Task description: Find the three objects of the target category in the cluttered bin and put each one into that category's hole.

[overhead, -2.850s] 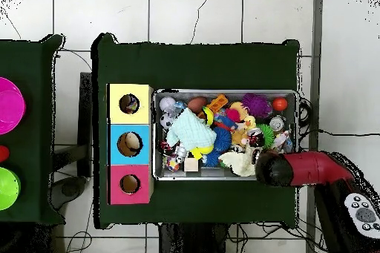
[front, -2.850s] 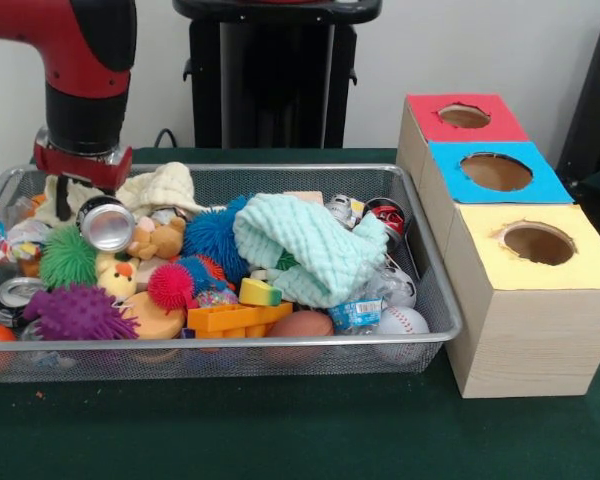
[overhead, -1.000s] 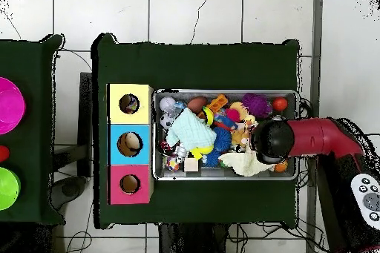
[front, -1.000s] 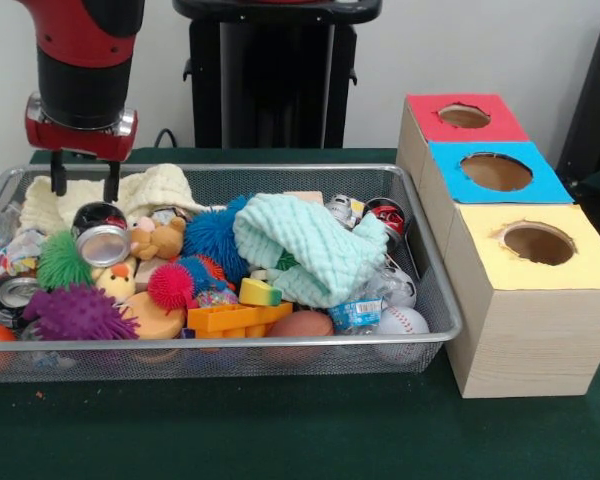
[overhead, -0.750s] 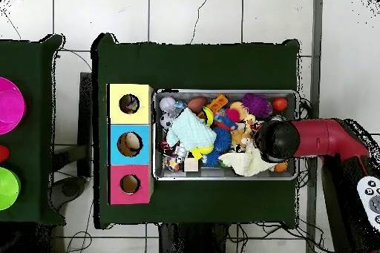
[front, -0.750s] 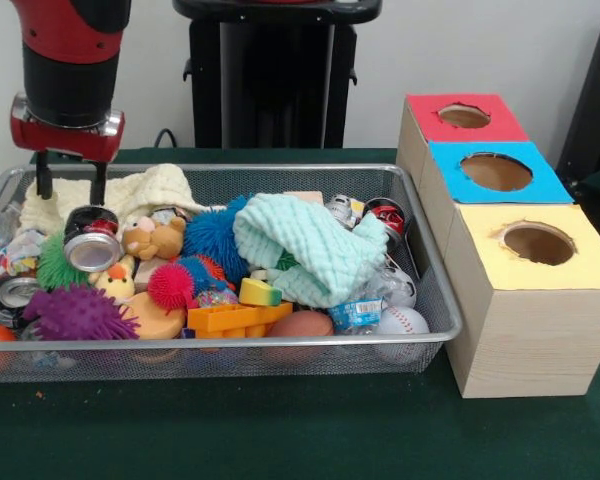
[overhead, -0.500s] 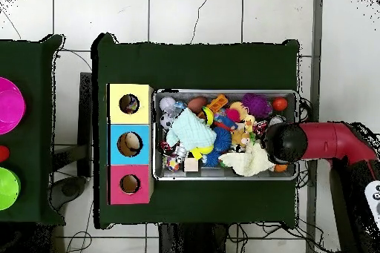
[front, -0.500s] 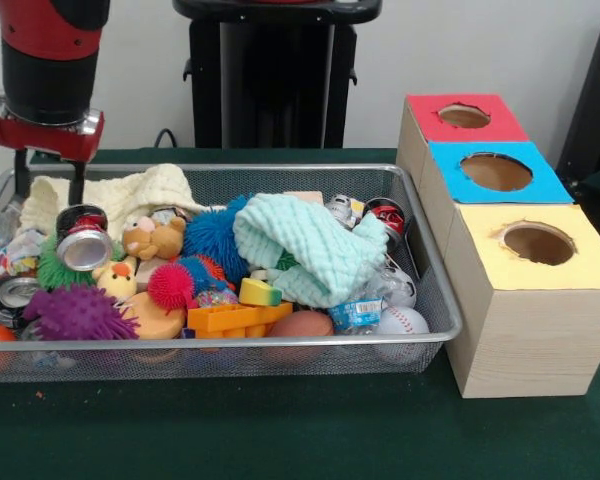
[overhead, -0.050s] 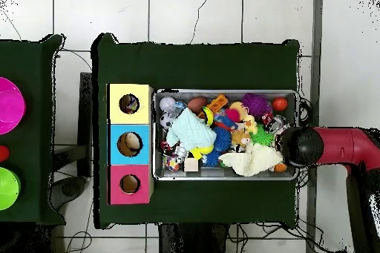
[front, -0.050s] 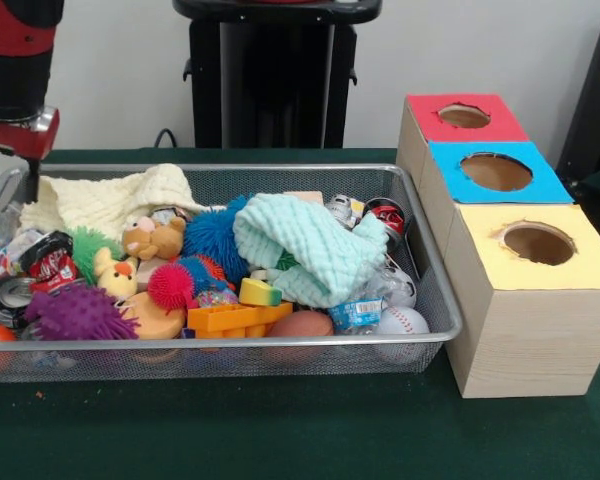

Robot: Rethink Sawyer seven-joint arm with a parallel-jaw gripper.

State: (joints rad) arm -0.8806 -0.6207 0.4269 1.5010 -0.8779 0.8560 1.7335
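The arm has swung out to the end of the bin (front, -0.050s: 280,345), and the gripper (front, -0.050s: 5,193) comes away empty. Its two fingers hang apart almost fully open over the bin's end wall, with nothing between them. The overhead view agrees: the arm's head now sits just past the bin's short side, where a moment ago it was over the toys. The red and black can (front, -0.050s: 48,256) has shifted. A second ago it stood with its silver end toward the camera, beside the teddy; now it lies tipped on its side at the end of the bin, just beside the green spiky ball (front, -0.050s: 88,246) and below the cream cloth (front, -0.050s: 100,198). So the can looks to have been nudged along, not lifted. Nothing tells us the target category outright, but the cans look the likely quarry. A silver can (front, -0.050s: 15,292) lies close by, and another red can (front, -0.050s: 385,214) sits at the opposite end, past the mint cloth (front, -0.050s: 310,245). The row of boxes, with the red hole (front, -0.050s: 464,115), the blue hole (front, -0.050s: 495,172) and the yellow hole (front, -0.050s: 538,243), stands beyond that far end. By my reckoning that pick is still to be made, and the tipped can will want a fresh approach.
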